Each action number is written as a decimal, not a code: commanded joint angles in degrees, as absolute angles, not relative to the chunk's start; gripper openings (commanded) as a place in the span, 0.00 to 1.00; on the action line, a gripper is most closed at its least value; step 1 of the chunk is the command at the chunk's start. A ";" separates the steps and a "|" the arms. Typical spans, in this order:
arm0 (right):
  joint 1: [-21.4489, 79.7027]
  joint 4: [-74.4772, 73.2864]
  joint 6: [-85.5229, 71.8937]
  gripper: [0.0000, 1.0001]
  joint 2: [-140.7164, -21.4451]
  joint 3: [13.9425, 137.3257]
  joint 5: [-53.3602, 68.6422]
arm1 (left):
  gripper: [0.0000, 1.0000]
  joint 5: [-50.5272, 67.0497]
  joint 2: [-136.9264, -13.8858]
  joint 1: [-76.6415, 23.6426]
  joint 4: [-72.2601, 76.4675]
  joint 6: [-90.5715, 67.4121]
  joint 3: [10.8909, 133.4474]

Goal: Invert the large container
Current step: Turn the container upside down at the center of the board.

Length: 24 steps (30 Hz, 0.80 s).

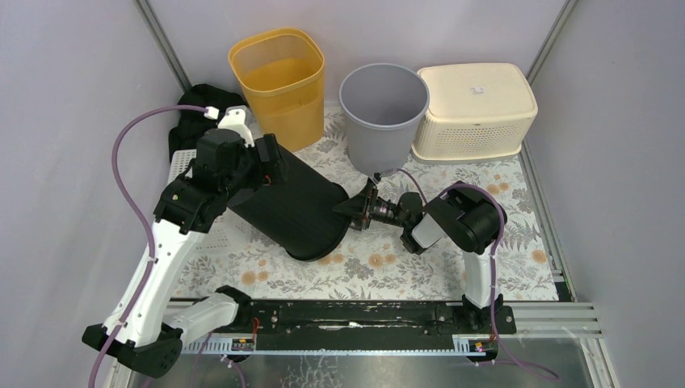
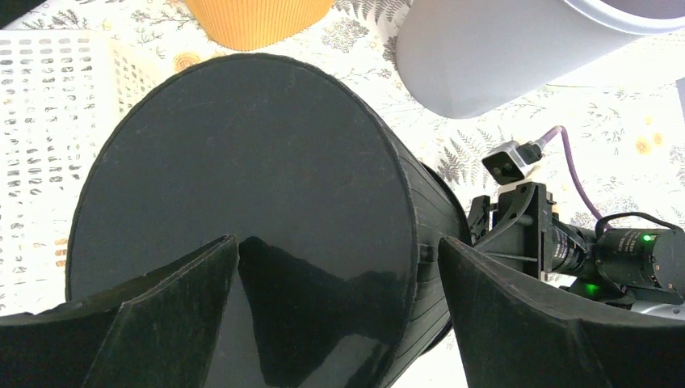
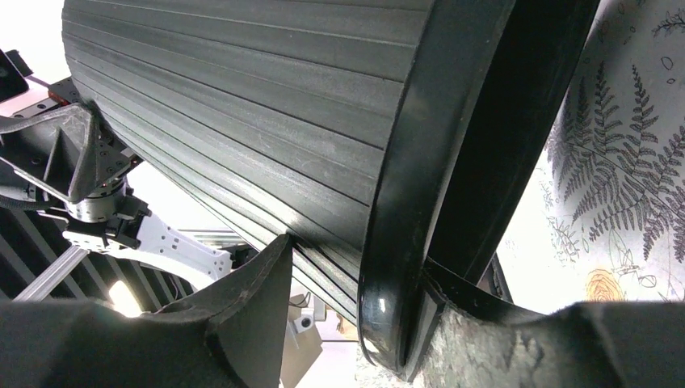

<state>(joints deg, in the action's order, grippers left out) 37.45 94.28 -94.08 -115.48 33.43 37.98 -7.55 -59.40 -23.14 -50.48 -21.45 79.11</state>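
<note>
The large black ribbed container (image 1: 295, 206) lies tilted on its side on the floral mat, flat base toward the left arm and open mouth toward the right arm. My left gripper (image 1: 271, 162) is open at the base. In the left wrist view (image 2: 338, 242) one finger lies over the flat base (image 2: 242, 162) and the other stands beside the wall with a gap. My right gripper (image 1: 349, 212) is at the mouth. In the right wrist view (image 3: 359, 259) it is half open around the rim (image 3: 404, 202), one finger on the ribbed outer wall and one inside.
A yellow bin (image 1: 279, 81), a grey bin (image 1: 383, 113) and an upturned cream basket (image 1: 475, 109) stand along the back. A white perforated tray (image 1: 184, 174) and black cloth (image 1: 194, 101) are at the left. Enclosure walls stand on both sides.
</note>
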 commanded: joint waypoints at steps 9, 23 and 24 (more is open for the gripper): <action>37.55 97.77 -90.74 0.52 -118.56 31.12 41.07 | 1.00 -2.95 -59.09 -23.26 -49.66 -22.72 77.17; 37.18 97.70 -90.54 0.55 -119.30 30.46 40.78 | 1.00 -2.17 -58.80 -23.32 -49.39 -22.78 76.93; 37.11 97.81 -90.48 0.55 -119.37 30.44 40.78 | 1.00 -2.13 -58.72 -23.32 -49.39 -22.78 76.97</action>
